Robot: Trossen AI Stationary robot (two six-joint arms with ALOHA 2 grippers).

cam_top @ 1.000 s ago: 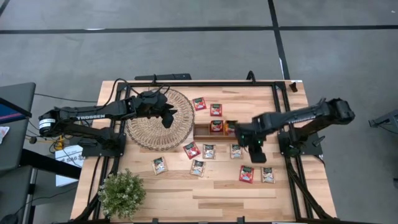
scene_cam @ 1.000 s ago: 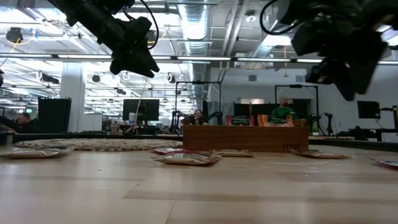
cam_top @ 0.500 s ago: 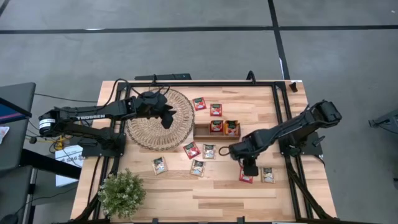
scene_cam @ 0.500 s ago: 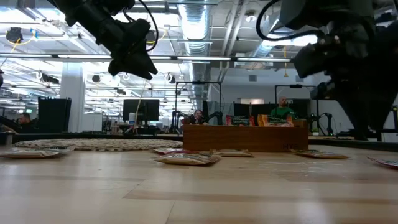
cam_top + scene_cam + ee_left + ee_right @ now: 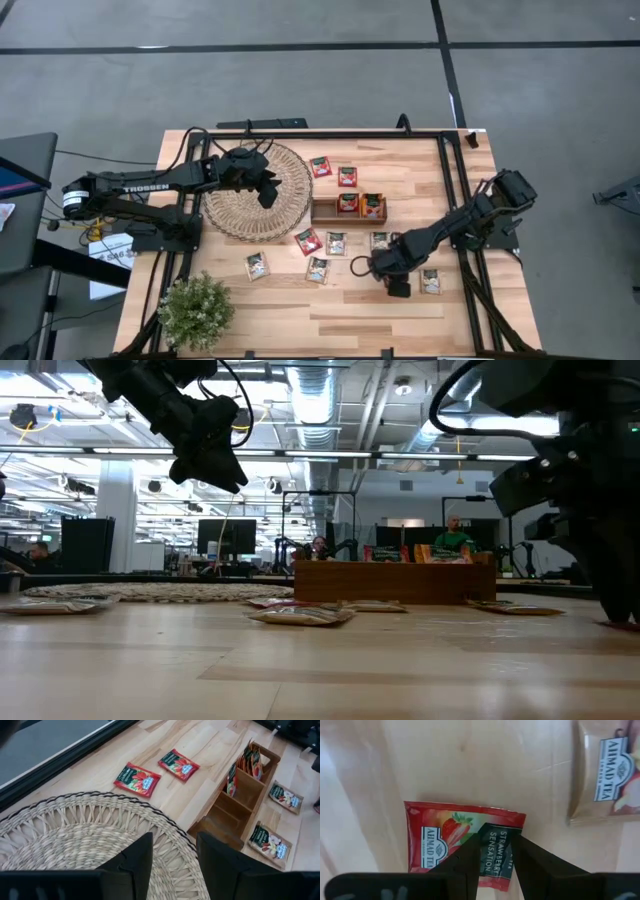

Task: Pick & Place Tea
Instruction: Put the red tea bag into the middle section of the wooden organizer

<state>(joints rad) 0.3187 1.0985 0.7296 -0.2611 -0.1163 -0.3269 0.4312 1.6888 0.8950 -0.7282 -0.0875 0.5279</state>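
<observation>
Right jaws: we see them spread a little, both fingertips over one end of a red sachet [image 5: 462, 842] – not yet pinching it.
Right gripper [image 5: 398, 285]: we find it low at the near right of the table [image 5: 390, 315], straight above that red sachet, which lies flat on the wood.
Pale sachet [image 5: 605, 770]: we see it just beside the red one, also flat – in the high view it lies to the right of the gripper.
Loose tea, nearer row: we count two pale sachets [image 5: 257, 266] side by side on the wood near the potted plant [image 5: 196, 310].
Loose tea, middle row: we see a red sachet and two pale ones between the near row and the wooden tray [image 5: 325, 210].
Wooden tray: we see sachets standing upright in its right-hand compartments; the left compartment shows bare wood.
Left jaws: we see them parted, holding nothing.
Left gripper [image 5: 268, 192]: we find it hanging above the woven mat [image 5: 235, 210], well off the table.
Far tea: we see two red sachets [image 5: 137, 778] flat on the wood beyond the tray.
Room behind: we make out desks, screens and seated people.
</observation>
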